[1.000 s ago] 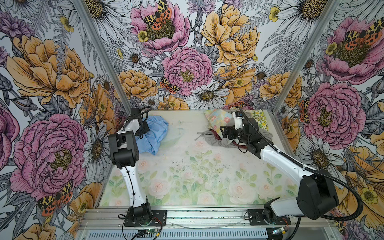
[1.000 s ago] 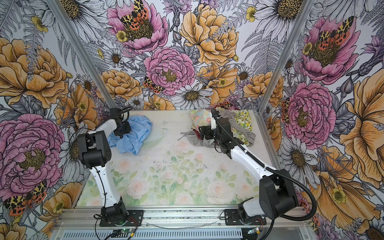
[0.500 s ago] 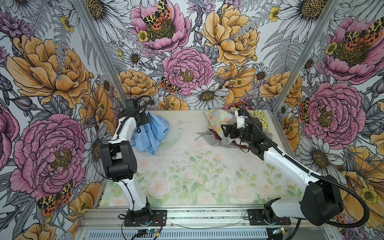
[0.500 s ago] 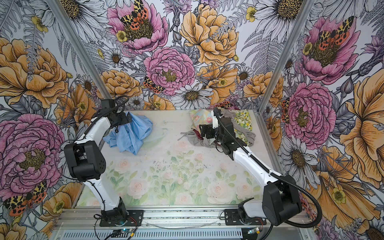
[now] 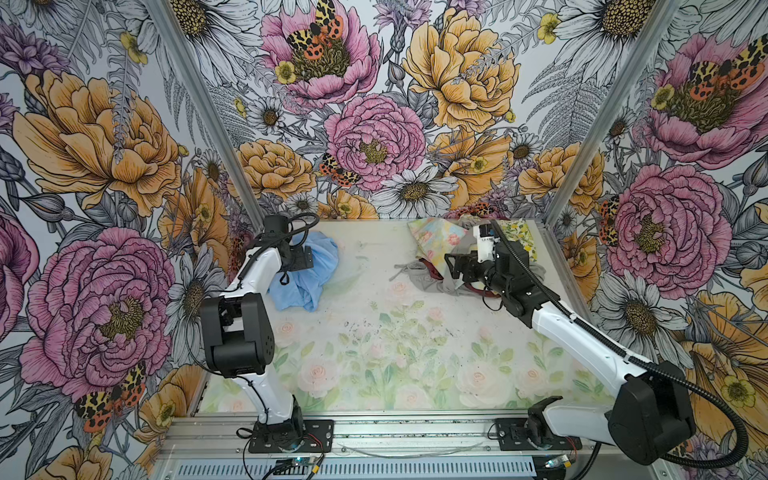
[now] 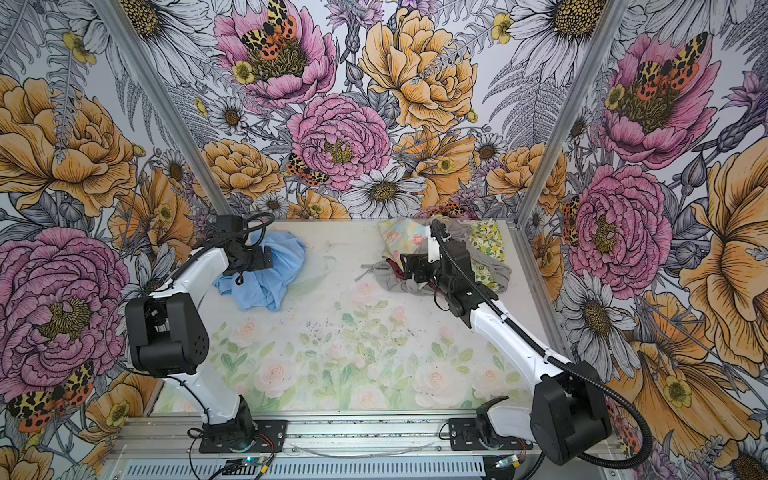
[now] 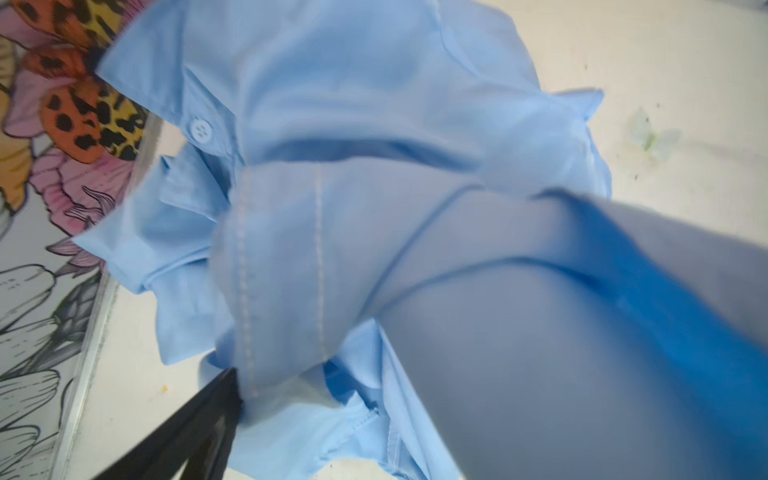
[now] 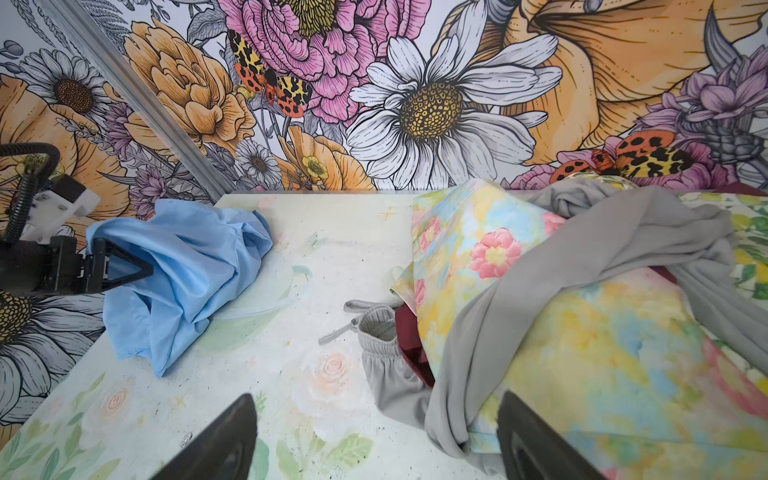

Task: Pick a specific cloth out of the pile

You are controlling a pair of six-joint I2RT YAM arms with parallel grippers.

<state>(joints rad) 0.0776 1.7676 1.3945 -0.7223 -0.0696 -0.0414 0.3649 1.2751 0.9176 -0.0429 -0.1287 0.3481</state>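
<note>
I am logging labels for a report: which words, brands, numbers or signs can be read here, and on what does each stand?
No text can be read with certainty.
White block on the right arm: tiny dark lettering, too small to read.
Cloth and pile: no lettering, only flower and lemon prints on the pile.

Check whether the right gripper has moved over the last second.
No. The right gripper sits where it was, jaws open, over the clothes pile's grey edge, no nearer the back-right corner post.
</note>
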